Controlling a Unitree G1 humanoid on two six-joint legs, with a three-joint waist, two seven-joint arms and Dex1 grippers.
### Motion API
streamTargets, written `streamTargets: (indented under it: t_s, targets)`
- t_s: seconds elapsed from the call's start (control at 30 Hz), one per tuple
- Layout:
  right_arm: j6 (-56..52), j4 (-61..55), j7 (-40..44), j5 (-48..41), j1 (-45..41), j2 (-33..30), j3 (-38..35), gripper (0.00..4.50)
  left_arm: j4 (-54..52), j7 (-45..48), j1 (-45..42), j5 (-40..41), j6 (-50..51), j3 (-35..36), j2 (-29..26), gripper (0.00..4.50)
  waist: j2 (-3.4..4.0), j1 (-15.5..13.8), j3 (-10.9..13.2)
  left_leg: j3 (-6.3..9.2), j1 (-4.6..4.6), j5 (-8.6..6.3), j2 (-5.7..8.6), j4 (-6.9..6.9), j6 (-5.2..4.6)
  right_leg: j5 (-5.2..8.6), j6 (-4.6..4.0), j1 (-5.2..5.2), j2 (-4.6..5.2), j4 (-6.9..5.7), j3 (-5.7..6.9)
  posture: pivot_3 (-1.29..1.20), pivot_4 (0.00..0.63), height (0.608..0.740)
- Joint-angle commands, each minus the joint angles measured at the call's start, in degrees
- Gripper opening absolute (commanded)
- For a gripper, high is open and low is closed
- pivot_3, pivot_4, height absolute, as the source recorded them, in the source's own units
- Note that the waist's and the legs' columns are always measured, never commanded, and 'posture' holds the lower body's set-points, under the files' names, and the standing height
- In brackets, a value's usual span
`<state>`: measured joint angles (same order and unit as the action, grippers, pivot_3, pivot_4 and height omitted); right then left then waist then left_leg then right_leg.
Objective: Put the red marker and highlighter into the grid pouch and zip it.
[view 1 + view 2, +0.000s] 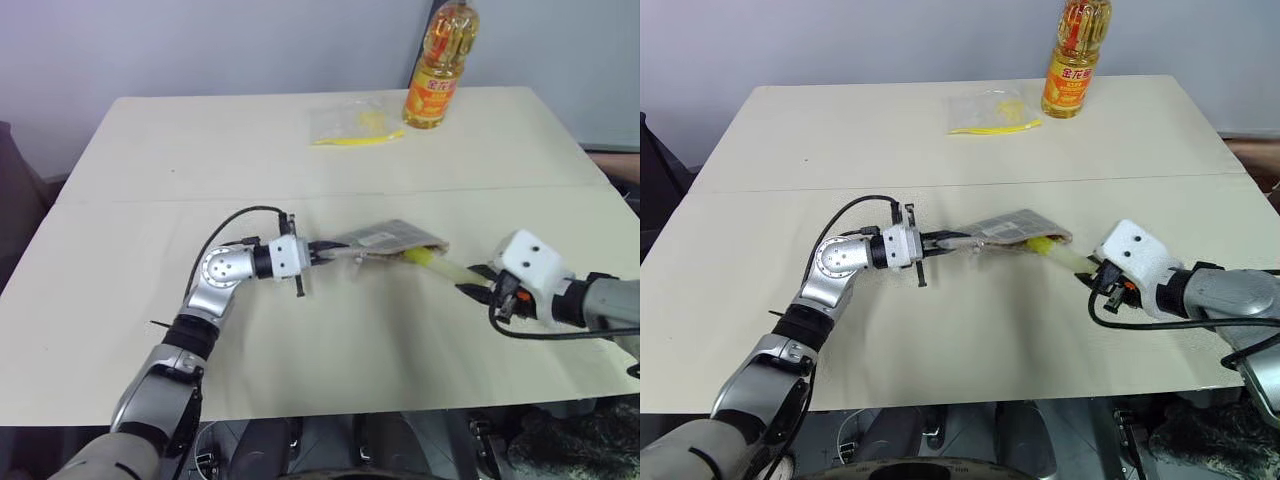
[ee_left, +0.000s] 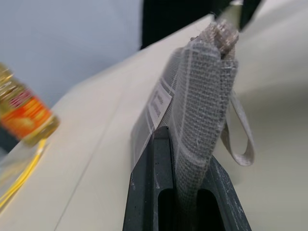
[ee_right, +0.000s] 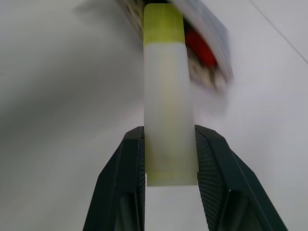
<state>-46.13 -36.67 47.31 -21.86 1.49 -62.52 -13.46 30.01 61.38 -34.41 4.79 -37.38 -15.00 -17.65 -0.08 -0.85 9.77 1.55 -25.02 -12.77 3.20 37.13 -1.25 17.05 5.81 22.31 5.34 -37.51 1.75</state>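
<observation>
meanwhile right tool (image 3: 169,159) grips highlighter (image 3: 166,96), cap pointing into grid pouch (image 1: 385,240) pinched by left tool (image 1: 322,250).

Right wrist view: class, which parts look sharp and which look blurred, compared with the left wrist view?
Right wrist view: highlighter between the fingers sharp; grid pouch beyond smeared. Left wrist view: pouch fabric near the fingers crisp; oil bottle soft.
</observation>
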Motion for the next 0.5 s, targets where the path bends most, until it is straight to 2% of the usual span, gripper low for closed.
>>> streamTargets:
  t_s: [0.03,0.2,0.33,0.5]
  targets:
    - [2.7,-3.4,2.8,1.0,-2.4,-3.4,2.9,0.88,-3.5,6.0,-0.8,2.7,-3.3,-2.5,-0.8,0.0,0.0,0.0,0.0,0.0,0.0,0.0,0.0,0.01,0.0,0.0,-0.01,0.01,0.0,0.01,0.0,0.0,0.15,0.74]
    - [1.9,-4.0,2.6,0.5,-8.2,-2.6,7.2,0.88,-3.8,10.1,-1.1,4.6,-4.0,-3.5,-0.8,0.0,0.0,0.1,0.0,0.0,-0.04,0.0,0.0,0.01,0.0,0.0,-0.03,0.02,0.03,0.09,-0.01,0.0,0.15,0.74]
    - [1.0,-4.6,3.2,-0.5,-9.3,-2.6,8.0,0.88,-3.4,11.0,-1.2,4.9,-4.1,-3.4,-0.3,0.0,0.0,0.0,0.0,0.01,-0.07,-0.02,0.0,0.0,-0.02,0.0,-0.02,0.03,0.03,0.13,0.01,0.0,0.15,0.74]
    - [-0.4,-4.8,2.4,-1.6,-8.5,-1.9,3.7,3.4,-3.4,9.0,-0.8,4.8,-1.9,-2.1,0.6,0.0,0.0,0.0,0.0,0.01,-0.17,-0.04,0.01,0.03,-0.07,-0.01,-0.01,0.06,0.03,0.23,0.02,0.0,0.15,0.74]
